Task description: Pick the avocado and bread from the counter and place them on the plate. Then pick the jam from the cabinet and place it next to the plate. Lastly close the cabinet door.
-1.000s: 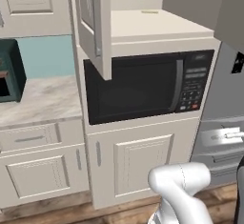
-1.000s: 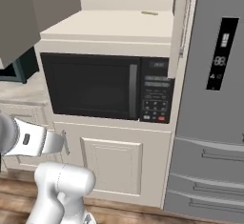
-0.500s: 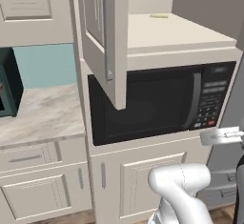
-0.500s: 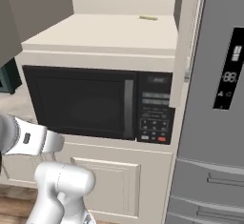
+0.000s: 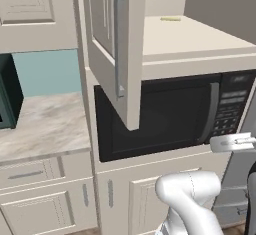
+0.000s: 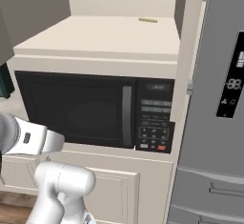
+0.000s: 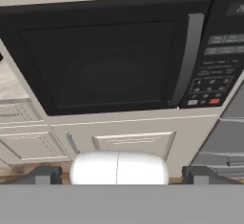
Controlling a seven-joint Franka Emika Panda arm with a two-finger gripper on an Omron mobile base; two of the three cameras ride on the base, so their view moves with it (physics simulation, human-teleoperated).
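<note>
The cabinet door (image 5: 119, 54) stands open, its long metal bar handle facing me. Behind it lies the cabinet's pale shelf (image 5: 200, 36), also seen from the other side as the shelf (image 6: 95, 35), with a small flat yellowish thing (image 6: 147, 20) near its back. A stretch of beige counter (image 5: 42, 124) shows at the left. In the hand view my gripper (image 7: 122, 174) is open with nothing between its fingertips (image 7: 44, 174), facing the black microwave (image 7: 105, 66). The avocado, bread, plate and jam are out of view.
The microwave (image 5: 165, 116) sits right under the shelf, above cream lower cabinet doors (image 7: 133, 142). A grey fridge (image 6: 219, 104) rises at the right. A dark teal object (image 5: 7, 99) stands at the counter's left edge. My white arm (image 5: 192, 194) fills the low foreground.
The whole picture has shifted and grown: the base has driven closer to the cabinet and microwave. The open door now looms larger. The gripper has stayed open.
</note>
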